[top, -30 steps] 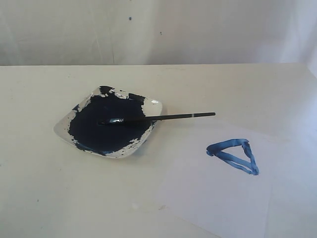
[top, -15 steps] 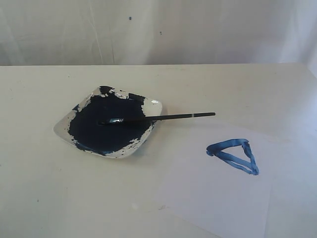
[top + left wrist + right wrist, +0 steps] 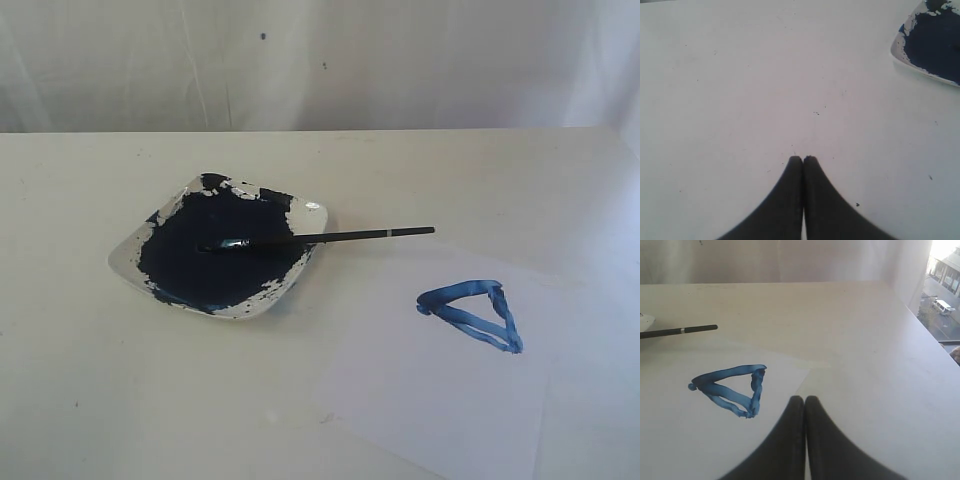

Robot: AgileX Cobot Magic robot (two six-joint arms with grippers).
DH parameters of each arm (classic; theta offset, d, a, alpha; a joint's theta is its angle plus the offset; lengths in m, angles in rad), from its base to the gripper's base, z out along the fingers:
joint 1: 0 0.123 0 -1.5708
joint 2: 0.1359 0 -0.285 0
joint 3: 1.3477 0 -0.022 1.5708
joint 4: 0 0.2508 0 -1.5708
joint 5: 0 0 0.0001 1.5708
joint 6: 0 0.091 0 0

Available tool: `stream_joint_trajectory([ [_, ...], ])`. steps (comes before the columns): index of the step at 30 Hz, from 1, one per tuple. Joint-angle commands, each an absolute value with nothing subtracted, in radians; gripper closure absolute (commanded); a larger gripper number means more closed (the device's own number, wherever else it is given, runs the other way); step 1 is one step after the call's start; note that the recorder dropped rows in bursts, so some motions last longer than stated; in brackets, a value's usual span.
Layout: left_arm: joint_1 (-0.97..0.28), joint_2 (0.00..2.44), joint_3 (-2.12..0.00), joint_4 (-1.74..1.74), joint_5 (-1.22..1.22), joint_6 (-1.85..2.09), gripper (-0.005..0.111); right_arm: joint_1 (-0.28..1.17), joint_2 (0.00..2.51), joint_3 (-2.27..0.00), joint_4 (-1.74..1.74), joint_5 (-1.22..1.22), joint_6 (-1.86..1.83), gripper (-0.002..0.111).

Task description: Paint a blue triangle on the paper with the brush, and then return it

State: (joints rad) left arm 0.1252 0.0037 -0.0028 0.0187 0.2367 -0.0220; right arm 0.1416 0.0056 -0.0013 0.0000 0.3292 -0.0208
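Note:
The brush (image 3: 330, 237) lies across the white paint dish (image 3: 310, 210), its tip in the navy paint and its handle pointing right; the handle end (image 3: 690, 329) shows in the right wrist view. A blue triangle (image 3: 472, 313) (image 3: 732, 389) sits on the white paper (image 3: 430, 390) (image 3: 685, 440). Neither arm appears in the exterior view. My left gripper (image 3: 803, 159) is shut and empty over bare table, the dish (image 3: 900, 50) off to one side. Shut and empty too, my right gripper (image 3: 804, 399) hovers at the paper's edge beside the triangle.
The cream table (image 3: 80, 380) runs to a white backdrop (image 3: 320, 60). In the right wrist view the table's right edge (image 3: 925, 335) drops off beside a bright window.

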Motion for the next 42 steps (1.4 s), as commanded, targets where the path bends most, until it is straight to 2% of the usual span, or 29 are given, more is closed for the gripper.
stream_joint_trajectory([
  [1,0.128,0.000,0.000,0.019,0.233,-0.023,0.107,0.138,0.000,0.000,-0.006,0.321,-0.022,0.108],
  [9,0.124,0.000,0.000,0.019,0.234,-0.023,0.107,0.138,0.000,0.000,-0.006,0.321,-0.022,0.108],
  [16,0.068,0.000,0.000,0.019,0.234,-0.023,0.107,0.138,0.000,0.000,-0.006,0.321,-0.022,0.108],
  [42,0.068,0.000,0.000,0.019,0.234,-0.021,0.107,0.138,0.000,0.000,-0.006,0.321,-0.022,0.108],
])
